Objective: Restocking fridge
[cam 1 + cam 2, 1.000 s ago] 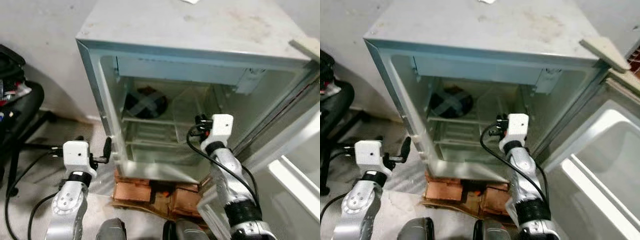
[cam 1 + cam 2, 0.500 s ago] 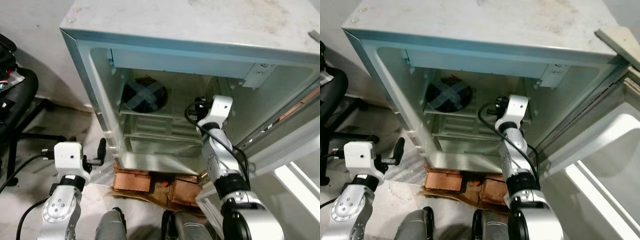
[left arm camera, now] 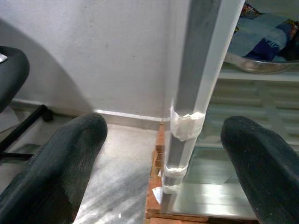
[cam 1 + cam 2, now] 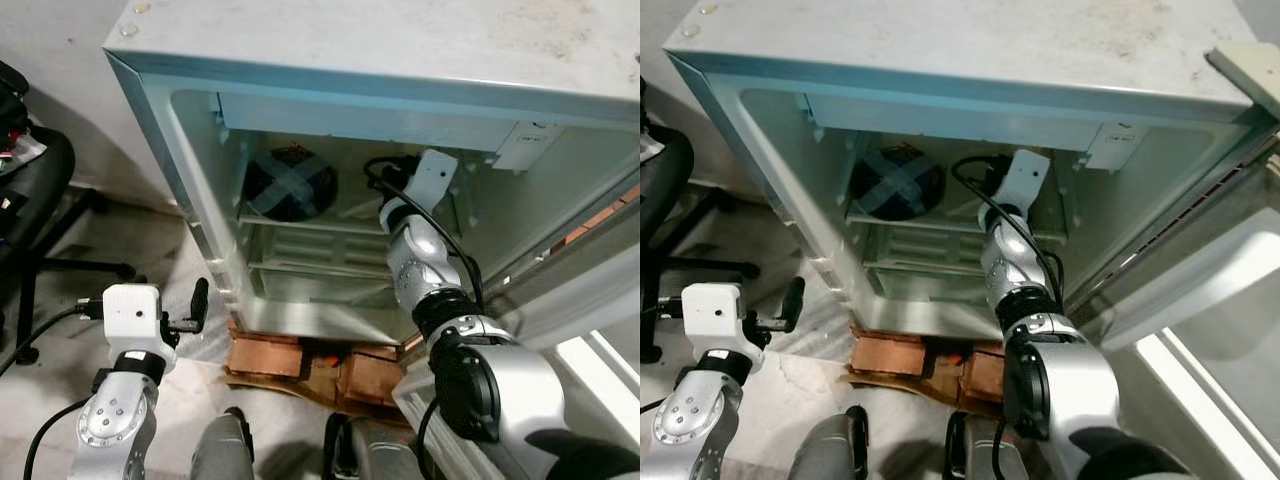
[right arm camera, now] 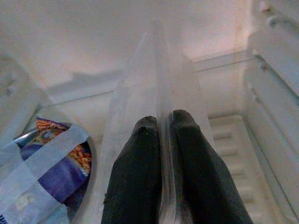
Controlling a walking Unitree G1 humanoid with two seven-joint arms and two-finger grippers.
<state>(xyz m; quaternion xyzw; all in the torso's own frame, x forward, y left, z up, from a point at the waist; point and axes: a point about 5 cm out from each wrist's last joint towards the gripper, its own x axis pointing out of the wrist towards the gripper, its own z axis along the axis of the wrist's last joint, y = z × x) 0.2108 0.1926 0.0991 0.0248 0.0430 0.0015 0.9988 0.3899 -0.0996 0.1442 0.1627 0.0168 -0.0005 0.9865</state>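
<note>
The right gripper (image 5: 161, 128) is inside the open fridge (image 4: 300, 60), clenched on the edge of a clear plastic bag (image 5: 156, 79) that stands up thin and see-through between its two black fingers, above the upper shelf (image 4: 300, 222). The bag looks light, soft and slippery, with no stiffness of its own, so it will likely sag or fold once let go; what it holds, if anything, cannot be made out. A pinch on the doubled edge, as now, seems the surest hold. Beside it on the same shelf sits a round bowl (image 4: 290, 186) covered in wrap and crossed with tape, near the bag but apart from it. The shelf is clear and ribbed, with another shelf below and free room to the right of the bowl. The left gripper (image 3: 161, 154) hangs low outside the fridge with its fingers spread wide, released and holding nothing, just beside the taped front edge of the fridge wall. The fridge stands on bricks (image 4: 270, 360) on a pale floor, its door (image 4: 1200, 290) swung open to the right, and a black chair (image 4: 30, 200) stands to the left.
</note>
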